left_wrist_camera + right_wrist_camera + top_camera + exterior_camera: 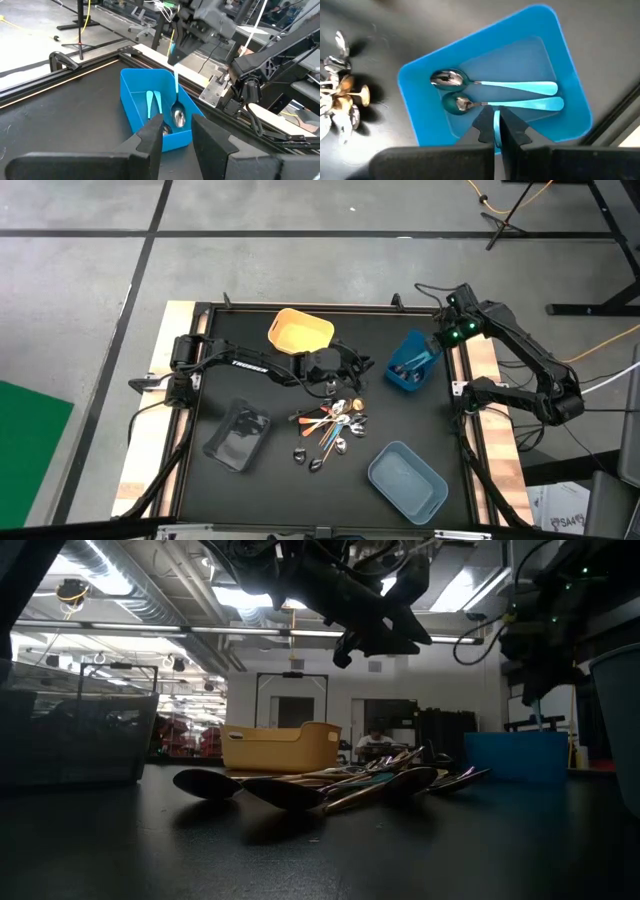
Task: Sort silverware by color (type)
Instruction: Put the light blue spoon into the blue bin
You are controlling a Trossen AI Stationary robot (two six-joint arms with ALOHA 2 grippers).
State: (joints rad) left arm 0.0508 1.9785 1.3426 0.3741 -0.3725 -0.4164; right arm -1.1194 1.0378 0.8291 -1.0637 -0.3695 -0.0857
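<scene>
The silverware pile point(335, 425) of silver, gold and coloured-handled spoons lies in the middle of the table, seen close up in the low view point(350, 783). Two light-blue-handled spoons point(495, 95) lie flat in the blue bin point(410, 363). My right gripper point(496, 131) hangs over that bin, shut on a third light-blue-handled spoon point(176, 95). My left gripper point(175, 137) stands open and holds nothing. It is raised above the table between the pile and the blue bin point(131, 100), pointing at that bin. My right gripper pinches the top end of the spoon's light-blue handle point(173, 49) between its two fingers, which come from above and point steeply down. The spoon hangs upright below them, its silver bowl point(178, 116) down inside the blue bin. Whether the bowl touches the bin's floor, I cannot tell.
A yellow bin point(300, 330) stands at the far middle, a clear bin point(238, 435) near the left and a grey-blue bin point(407, 478) at the near right. Bare black table lies between the bins around the pile.
</scene>
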